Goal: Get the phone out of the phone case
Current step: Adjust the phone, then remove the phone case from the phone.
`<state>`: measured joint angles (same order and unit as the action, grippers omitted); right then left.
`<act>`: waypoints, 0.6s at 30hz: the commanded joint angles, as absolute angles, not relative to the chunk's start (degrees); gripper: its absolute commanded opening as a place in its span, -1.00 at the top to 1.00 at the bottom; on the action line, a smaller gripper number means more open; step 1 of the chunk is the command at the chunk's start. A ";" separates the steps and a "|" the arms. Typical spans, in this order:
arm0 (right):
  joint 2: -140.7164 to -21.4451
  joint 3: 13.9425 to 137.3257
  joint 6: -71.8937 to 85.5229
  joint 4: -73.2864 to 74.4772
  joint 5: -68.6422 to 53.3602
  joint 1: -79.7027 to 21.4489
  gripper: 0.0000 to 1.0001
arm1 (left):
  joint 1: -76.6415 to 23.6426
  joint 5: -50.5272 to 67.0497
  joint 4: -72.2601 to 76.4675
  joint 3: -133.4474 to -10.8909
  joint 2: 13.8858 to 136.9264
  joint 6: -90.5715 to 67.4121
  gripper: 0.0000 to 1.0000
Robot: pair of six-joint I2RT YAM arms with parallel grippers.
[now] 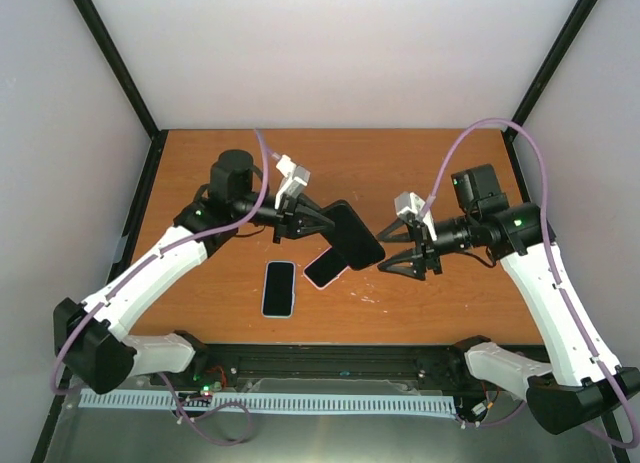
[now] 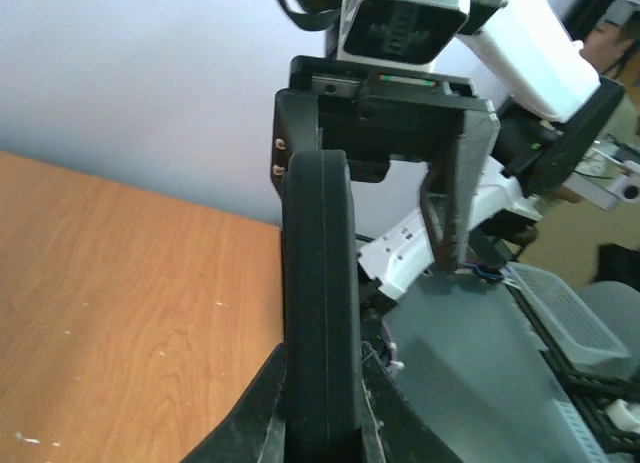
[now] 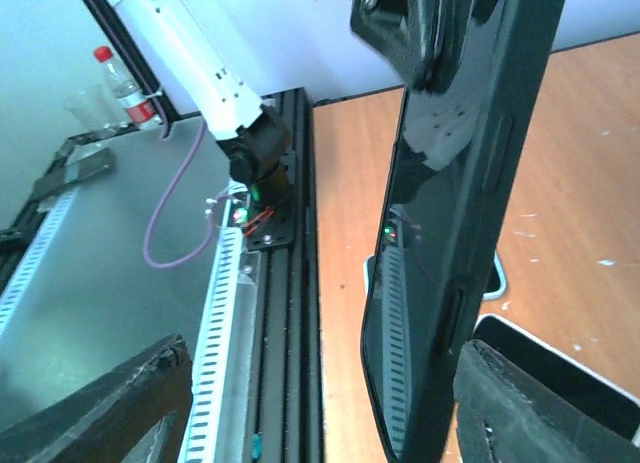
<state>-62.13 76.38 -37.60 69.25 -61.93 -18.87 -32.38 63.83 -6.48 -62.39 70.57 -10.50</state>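
Observation:
A black phone in a black case (image 1: 355, 233) is held above the table's middle. My left gripper (image 1: 325, 223) is shut on its left end. In the left wrist view the case (image 2: 320, 283) stands edge-on, clamped between my fingers (image 2: 320, 423). My right gripper (image 1: 385, 255) is open at the phone's right end. In the right wrist view the glossy screen (image 3: 450, 233) stands between my spread fingers (image 3: 320, 383), close to the right finger (image 3: 530, 403) and far from the left one; I cannot tell whether it touches.
Two other phones lie on the wooden table below: one with a pale rim (image 1: 279, 288) and one with a pinkish rim (image 1: 322, 270), partly under the held phone. A black rail (image 1: 330, 361) runs along the near edge.

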 commanded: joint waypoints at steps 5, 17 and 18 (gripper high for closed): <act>-59.66 70.42 -51.48 79.19 -66.04 -18.71 -0.21 | -31.82 73.72 -14.48 -72.48 73.30 -0.56 0.99; -59.49 69.08 -52.15 78.31 -65.78 -18.75 0.04 | -31.82 79.89 -17.72 -76.56 75.69 1.22 0.99; -59.36 69.47 -51.98 78.31 -66.03 -18.71 0.05 | -31.82 80.47 -18.04 -76.70 75.80 1.35 0.99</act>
<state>-60.03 68.64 -51.20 77.60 -64.31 -18.63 -32.34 75.31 -17.65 -73.76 75.07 -1.08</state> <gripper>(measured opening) 0.485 0.110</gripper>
